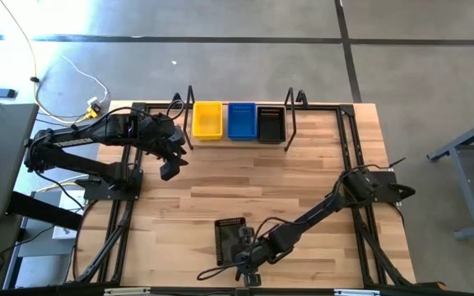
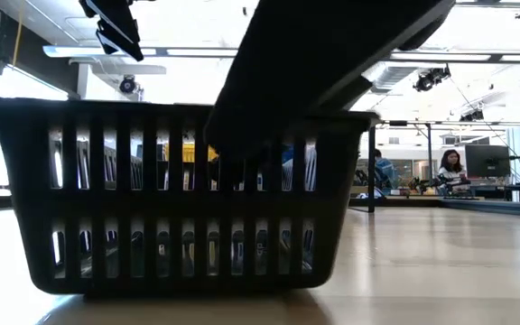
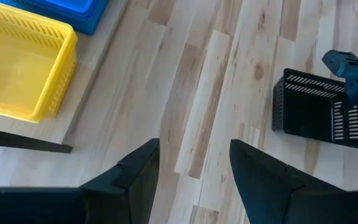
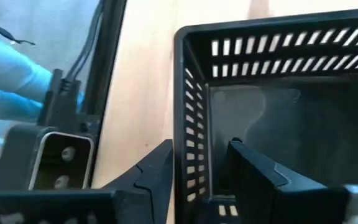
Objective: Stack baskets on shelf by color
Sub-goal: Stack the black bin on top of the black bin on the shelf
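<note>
We find the right gripper [image 4: 201, 171] at the six o'clock edge of the tabletop [image 1: 303, 177], its fingers straddling one wall of the loose black basket [image 1: 230, 238], one inside and one outside, not yet visibly clamped. The left gripper [image 3: 194, 165] hangs wide and empty near ten o'clock, just beside the shelf [image 1: 290, 115] at twelve o'clock, which carries yellow [image 1: 207, 120], blue [image 1: 242, 120] and black [image 1: 271, 123] stacks. We judge the main risk to be a one-wall pinch: the thin perforated wall may flex, so the basket could tilt or slip during lift, or drag along the tabletop.
</note>
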### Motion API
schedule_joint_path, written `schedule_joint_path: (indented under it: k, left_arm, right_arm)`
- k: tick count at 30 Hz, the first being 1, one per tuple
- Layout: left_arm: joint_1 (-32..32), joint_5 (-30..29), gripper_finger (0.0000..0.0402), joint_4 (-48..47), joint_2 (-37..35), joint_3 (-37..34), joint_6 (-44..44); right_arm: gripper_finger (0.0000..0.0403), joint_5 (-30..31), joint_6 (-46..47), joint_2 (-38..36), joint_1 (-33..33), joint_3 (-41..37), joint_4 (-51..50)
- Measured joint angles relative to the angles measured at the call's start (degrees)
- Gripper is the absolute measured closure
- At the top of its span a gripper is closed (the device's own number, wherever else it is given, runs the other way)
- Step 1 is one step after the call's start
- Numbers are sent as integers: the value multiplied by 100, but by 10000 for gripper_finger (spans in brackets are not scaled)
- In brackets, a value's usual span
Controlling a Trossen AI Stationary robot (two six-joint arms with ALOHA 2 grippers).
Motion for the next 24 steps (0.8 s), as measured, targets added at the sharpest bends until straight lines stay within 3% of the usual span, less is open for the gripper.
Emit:
schedule_joint_path:
  k: [11, 24]
  left_arm:
    - [0, -42, 218, 0, 0, 0, 155]
    - [0, -42, 218, -2, 0, 0, 155]
  right_arm:
    - [390, -290, -8, 52, -187, 0, -226]
    - [402, -459, 311, -326, -375, 0, -240]
